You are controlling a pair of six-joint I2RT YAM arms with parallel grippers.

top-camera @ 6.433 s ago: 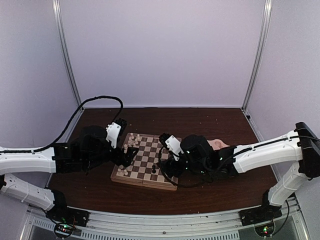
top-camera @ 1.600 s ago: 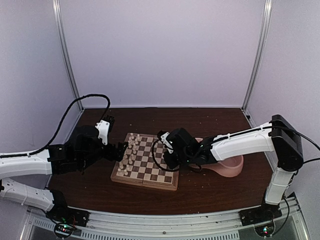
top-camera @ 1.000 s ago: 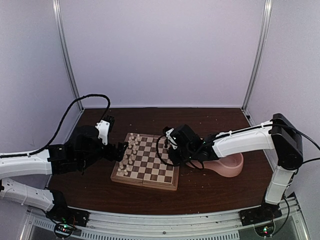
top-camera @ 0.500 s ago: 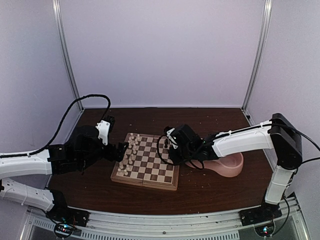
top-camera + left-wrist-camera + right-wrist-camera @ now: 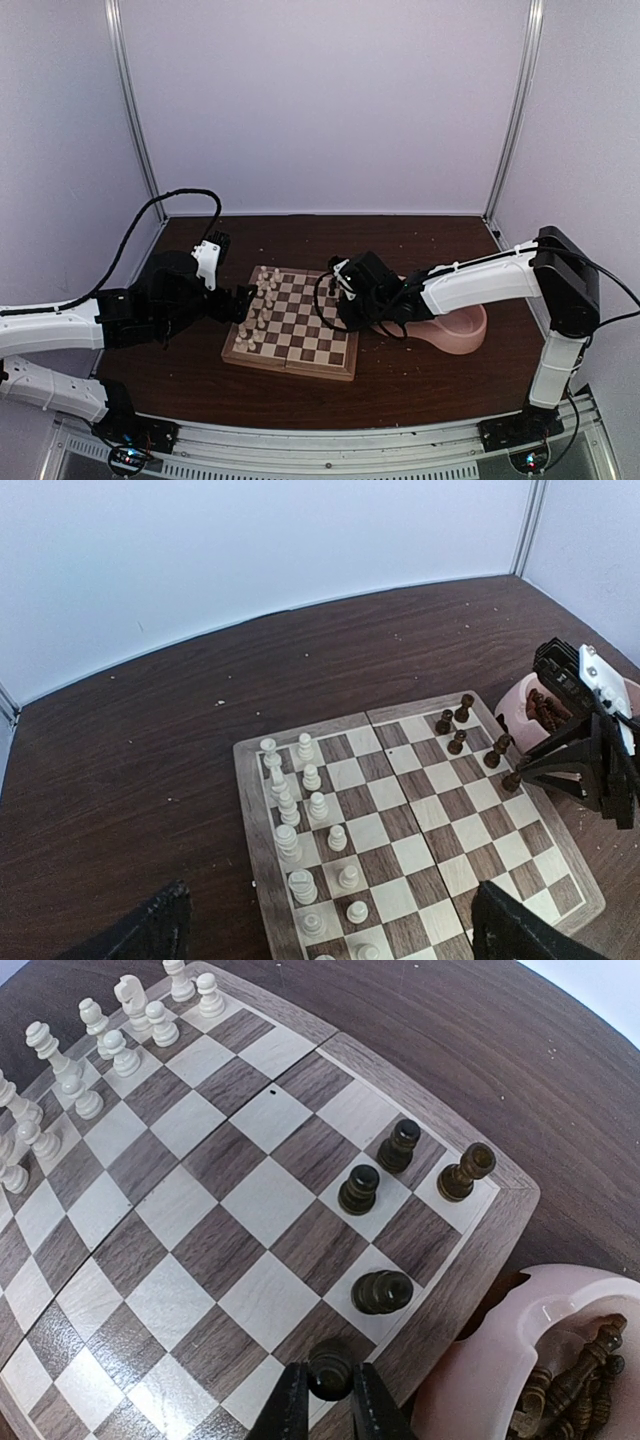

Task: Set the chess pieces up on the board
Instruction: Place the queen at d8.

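Note:
The board [image 5: 290,367] lies between my arms. Cream chess pieces [image 5: 300,820] stand in two columns along its left side [image 5: 100,1040]. A few dark pieces [image 5: 360,1188] stand on the squares by its right edge [image 5: 455,742]. My right gripper [image 5: 330,1405] is shut on a dark piece [image 5: 331,1363], upright and low over a square in the right edge row. In the top view the right gripper [image 5: 342,303] is over that edge. My left gripper [image 5: 330,920] hangs open just left of the board [image 5: 245,300], holding nothing.
A pink double bowl [image 5: 455,335] sits right of the board, touching its rim [image 5: 510,1200], with several dark pieces [image 5: 570,1380] in it. The right arm stretches across above the bowl. Enclosure walls and metal posts [image 5: 140,130] ring the brown table.
Over the last second the right gripper, still shut on its dark piece, sank slightly toward the board. The left arm stayed still, having earlier pulled back off the board.

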